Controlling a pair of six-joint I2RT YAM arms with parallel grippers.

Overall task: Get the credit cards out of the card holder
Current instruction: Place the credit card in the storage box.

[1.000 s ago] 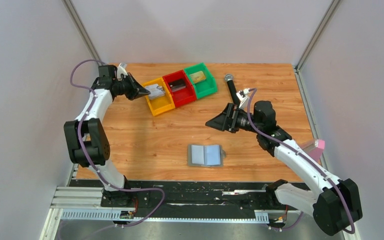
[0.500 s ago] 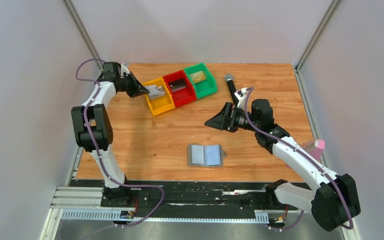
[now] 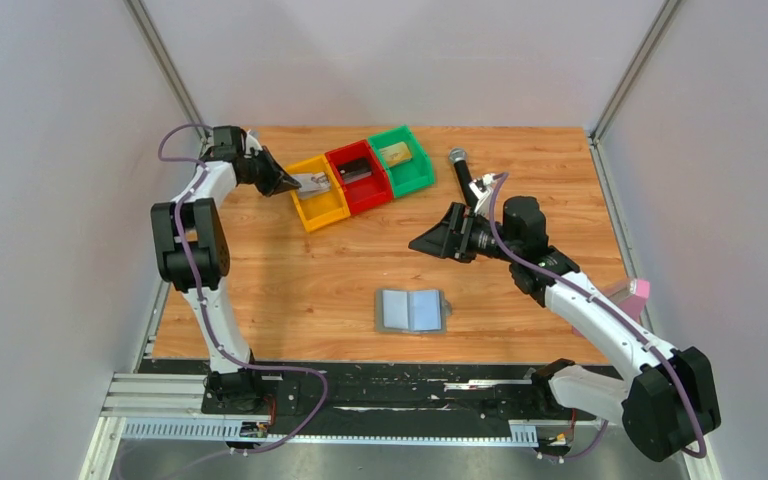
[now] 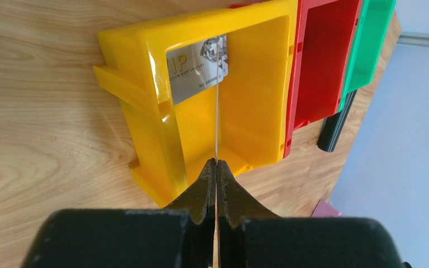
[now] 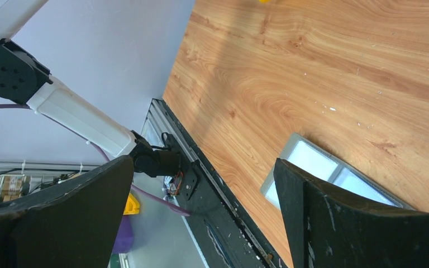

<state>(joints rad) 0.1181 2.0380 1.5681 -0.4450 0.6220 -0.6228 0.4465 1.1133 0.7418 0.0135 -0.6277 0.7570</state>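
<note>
Your left pincer (image 4: 216, 163) is clamped tight on a thin silvery credit card (image 4: 218, 106), which sits edge-on to your wrist camera over the open yellow plastic bin (image 4: 145, 53). Your right pincer (image 5: 203, 161) gapes wide and grips nothing, above bare wooden tabletop (image 3: 290, 270). The flat grey-blue bifold card holder (image 3: 412, 310) lies open by the tabletop's near edge, well apart from that bin.
</note>
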